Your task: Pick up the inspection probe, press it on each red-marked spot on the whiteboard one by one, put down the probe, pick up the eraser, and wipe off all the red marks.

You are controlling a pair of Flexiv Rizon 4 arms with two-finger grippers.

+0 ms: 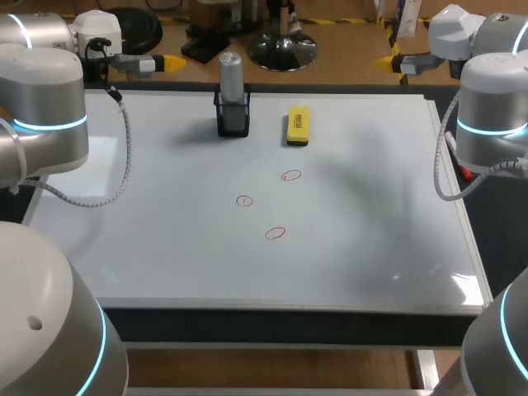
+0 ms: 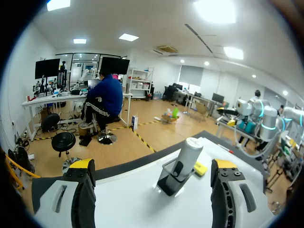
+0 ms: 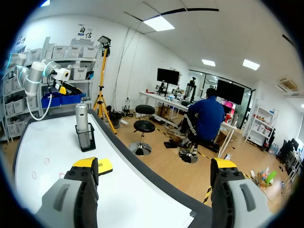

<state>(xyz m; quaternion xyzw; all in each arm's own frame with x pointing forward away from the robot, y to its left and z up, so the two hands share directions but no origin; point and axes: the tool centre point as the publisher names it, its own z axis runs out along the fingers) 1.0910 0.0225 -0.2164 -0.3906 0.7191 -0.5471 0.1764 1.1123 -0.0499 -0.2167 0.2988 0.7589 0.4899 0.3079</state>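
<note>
Probe [image 1: 231,73] & eraser [image 1: 298,125] apart, open fr above.

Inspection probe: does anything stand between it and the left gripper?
Nothing visible does. The inspection probe stands in its black holder ahead of the open left gripper, with only bare whiteboard between them.

The head view looks steeply down from above and behind onto the whole whiteboard [image 1: 330,264]. The two wrist views sit low near its far corners, angled inward and looking out across the far edge into the room. All three catch the probe [image 1: 232,78], its stand [image 1: 233,120] and the eraser [image 1: 298,125].
</note>
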